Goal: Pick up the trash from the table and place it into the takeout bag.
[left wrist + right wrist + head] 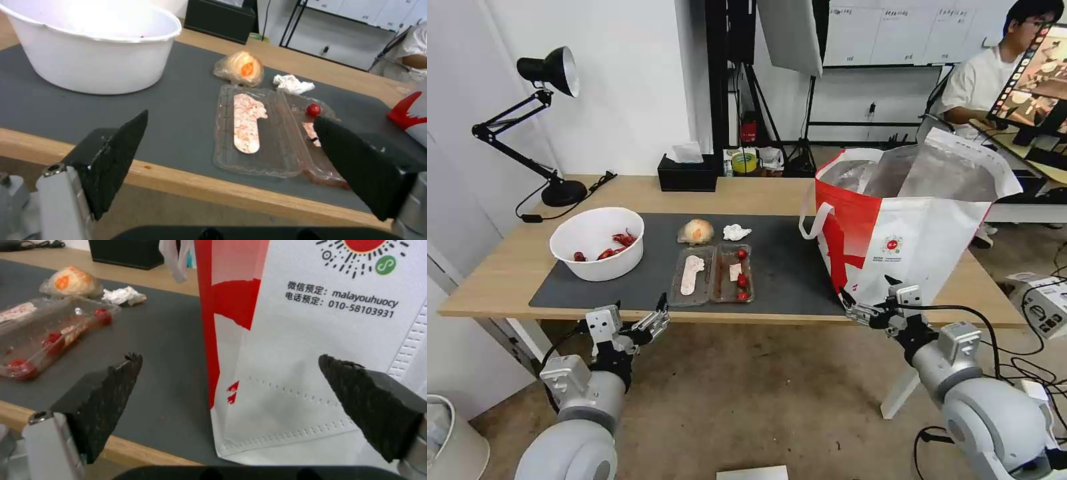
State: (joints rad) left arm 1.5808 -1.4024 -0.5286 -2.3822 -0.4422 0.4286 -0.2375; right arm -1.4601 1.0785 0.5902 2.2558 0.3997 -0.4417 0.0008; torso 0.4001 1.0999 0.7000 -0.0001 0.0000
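Light-wood table [507,267] with a dark grey mat [787,267] sits before me. On the mat, from my left: white round bowl of red crayfish shells [598,243], clear hinged plastic tray [712,274], orange-tinted plastic wad [696,232], crumpled white tissue [736,232], then the white-and-red takeout bag [904,227], apparently open-topped. My left gripper [652,321] and right gripper [854,308] hover at the near edge, fingers spread, holding nothing.
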